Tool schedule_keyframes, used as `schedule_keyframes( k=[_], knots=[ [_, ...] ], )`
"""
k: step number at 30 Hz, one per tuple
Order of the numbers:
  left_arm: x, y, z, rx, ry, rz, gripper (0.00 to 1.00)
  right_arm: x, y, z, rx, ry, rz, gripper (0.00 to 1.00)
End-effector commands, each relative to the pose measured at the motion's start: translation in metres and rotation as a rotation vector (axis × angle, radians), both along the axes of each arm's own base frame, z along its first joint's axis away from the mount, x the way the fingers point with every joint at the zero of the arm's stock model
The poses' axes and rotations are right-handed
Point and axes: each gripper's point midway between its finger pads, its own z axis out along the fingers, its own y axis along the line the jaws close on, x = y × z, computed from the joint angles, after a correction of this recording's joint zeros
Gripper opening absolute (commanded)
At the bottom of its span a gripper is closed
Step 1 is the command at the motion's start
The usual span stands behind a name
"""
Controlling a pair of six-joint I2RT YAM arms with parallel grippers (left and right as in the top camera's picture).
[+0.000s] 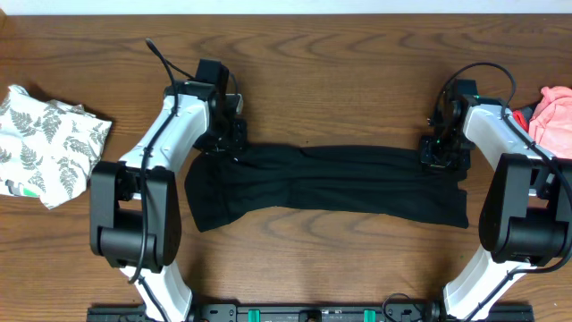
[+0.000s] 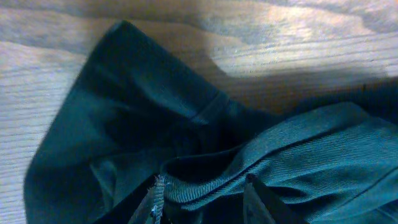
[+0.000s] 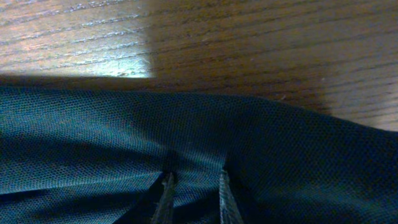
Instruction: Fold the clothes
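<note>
Black garment [image 1: 326, 183] lies stretched in a long band across the middle of the wooden table [image 1: 340, 54]. My right gripper [image 3: 196, 177] sits part open at the right end; my left gripper [image 2: 205, 186] sits at the left end, fingers apart over bunched fabric.

Clothes [image 1: 331, 183] on wooden table [image 1: 357, 54]

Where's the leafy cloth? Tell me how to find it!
Look at the wooden table and find the long black garment across its middle. Go to the table's left edge: the crumpled cloth there is white with grey-green fern leaves, unlike the plain black one and the pink cloth opposite.
</note>
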Motion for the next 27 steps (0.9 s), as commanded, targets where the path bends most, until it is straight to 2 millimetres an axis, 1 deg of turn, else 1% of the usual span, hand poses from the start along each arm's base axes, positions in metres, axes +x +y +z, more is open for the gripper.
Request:
schedule_keyframes(
  k=[1,8,13,14,15,16,17,19,21,24,25,27],
  knots=[
    [-0.006,-0.001,-0.008,-0.011,0.032,0.003,0.42,-0.003,-0.010,0.003,-0.033,0.000,-0.030,0.24],
    [-0.009,0.000,-0.010,-0.011,0.047,0.019,0.42,-0.003,-0.010,0.003,-0.033,0.000,-0.030,0.24],
    [-0.017,-0.013,-0.011,-0.083,0.076,0.013,0.40,-0.003,-0.010,0.003,-0.033,-0.001,-0.030,0.24],
    [-0.018,-0.014,-0.012,-0.085,0.079,0.014,0.35,-0.003,-0.010,0.003,-0.033,-0.001,-0.030,0.24],
    [-0.018,-0.015,-0.012,-0.084,0.079,0.012,0.33,-0.003,-0.010,0.003,-0.033,-0.001,-0.030,0.24],
    [-0.018,-0.015,-0.012,-0.084,0.079,0.011,0.24,-0.003,-0.010,0.003,-0.033,0.000,-0.030,0.24],
    [-0.018,-0.015,-0.012,-0.084,0.079,0.011,0.21,-0.003,-0.010,0.003,-0.033,0.000,-0.030,0.24],
    [-0.018,-0.015,-0.012,-0.084,0.080,0.011,0.10,-0.003,-0.010,0.003,-0.033,0.000,-0.030,0.24],
    [-0.018,-0.015,-0.012,-0.084,0.079,0.011,0.06,-0.003,-0.010,0.003,-0.033,0.000,-0.030,0.24],
    [-0.018,-0.017,-0.009,-0.094,0.074,0.009,0.06,-0.004,-0.010,0.003,-0.033,0.002,-0.030,0.24],
    [-0.019,-0.019,-0.005,-0.111,0.072,0.002,0.06,-0.004,-0.010,0.003,-0.033,0.002,-0.030,0.24],
    [-0.020,-0.032,0.009,-0.189,0.056,-0.015,0.06,-0.004,-0.010,0.003,-0.033,0.002,-0.030,0.24]
  ],
)
